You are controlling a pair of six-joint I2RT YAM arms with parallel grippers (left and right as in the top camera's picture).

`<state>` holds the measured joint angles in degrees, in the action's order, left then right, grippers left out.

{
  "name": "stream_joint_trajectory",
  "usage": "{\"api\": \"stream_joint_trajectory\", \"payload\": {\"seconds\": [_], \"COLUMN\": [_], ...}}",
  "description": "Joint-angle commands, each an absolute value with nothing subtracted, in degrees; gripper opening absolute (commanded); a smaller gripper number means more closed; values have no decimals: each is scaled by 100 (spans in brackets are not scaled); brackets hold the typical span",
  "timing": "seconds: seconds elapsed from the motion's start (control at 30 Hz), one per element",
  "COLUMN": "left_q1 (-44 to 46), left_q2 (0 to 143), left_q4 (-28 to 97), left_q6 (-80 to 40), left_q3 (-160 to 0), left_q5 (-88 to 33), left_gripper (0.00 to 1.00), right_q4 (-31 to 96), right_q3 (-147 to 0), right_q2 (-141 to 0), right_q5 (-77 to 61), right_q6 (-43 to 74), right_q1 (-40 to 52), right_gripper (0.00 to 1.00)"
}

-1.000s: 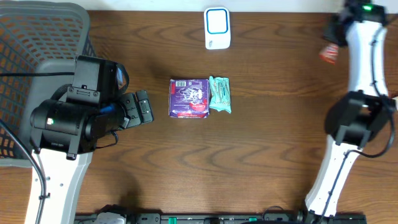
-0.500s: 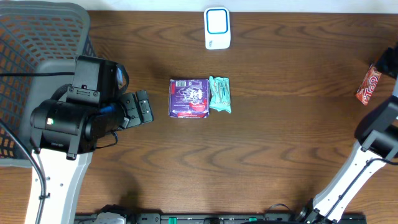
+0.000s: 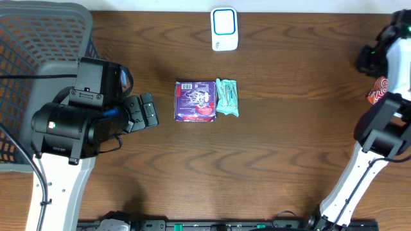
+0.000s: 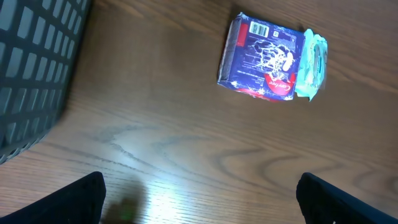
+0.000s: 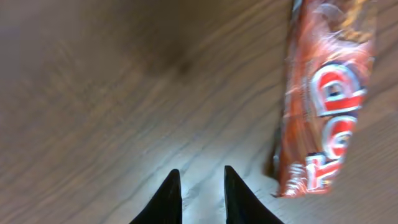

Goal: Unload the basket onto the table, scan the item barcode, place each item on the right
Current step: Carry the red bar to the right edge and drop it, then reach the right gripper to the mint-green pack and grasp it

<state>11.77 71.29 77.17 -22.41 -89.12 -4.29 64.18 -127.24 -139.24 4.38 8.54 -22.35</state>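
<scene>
Fingers first: left fingers (image 3: 149, 115) are standing fully spread and empty in the overhead, parked by the basket (image 3: 38, 38). They are well apart from the purple packet (image 3: 196, 101) and teal packet (image 3: 227, 97), which are touching mid-tabletop (image 3: 289, 160) below the scanner (image 3: 224, 29). The red wrapper (image 3: 379, 90) is lying at the far right.

Left wrist: nothing is sitting between those fingers; both packets are lying ahead.

Right wrist: right fingers (image 5: 168, 196) are hovering narrowly parted, gripping nothing. The wrapper is resting just beside them, probably awaiting pickup.
</scene>
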Motion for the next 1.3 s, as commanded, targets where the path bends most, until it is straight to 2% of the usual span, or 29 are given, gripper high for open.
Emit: {"api": "stream_joint_trajectory", "payload": {"seconds": [0.0,0.27,0.33,0.5,0.67,0.77,1.0,1.07,1.27], "left_q1": [1153,1153,1153,1153,1153,1153,1153,1153,1153], "left_q2": [7148,7148,7148,7148,7148,7148,7148,7148,7148], "left_q4": [7736,7736,7736,7736,7736,7736,7736,7736,7736], "left_q6": [-2167,-2167,-2167,-2167,-2167,-2167,-2167,-2167,-2167], "left_q3": [-8910,-8910,-8910,-8910,-8910,-8910,-8910,-8910,-8910], "left_q5": [-357,-355,-355,-355,-357,-355,-357,-355,-357], "left_gripper": [98,98,98,98,98,98,98,98,98], "right_q4": [6010,5166,5089,5120,5457,5780,6554,7142,8283], "right_q3": [-12014,-11441,-11443,-11461,-11839,-12232,-12536,-12536,-12132], "right_q2": [-13889,-13889,-13887,-13880,-13712,-13493,-12901,-12860,-12875], "right_q5": [788,919,952,996,738,-32,-3393,-3684,-3610], "right_q6": [917,958,954,709,458,458,233,51,-412], "right_q1": [-2366,-2810,-2967,-3291,-3218,-3022,-2134,-1734,-436], "right_gripper": [18,18,20,21,23,25,30,38,52]}}
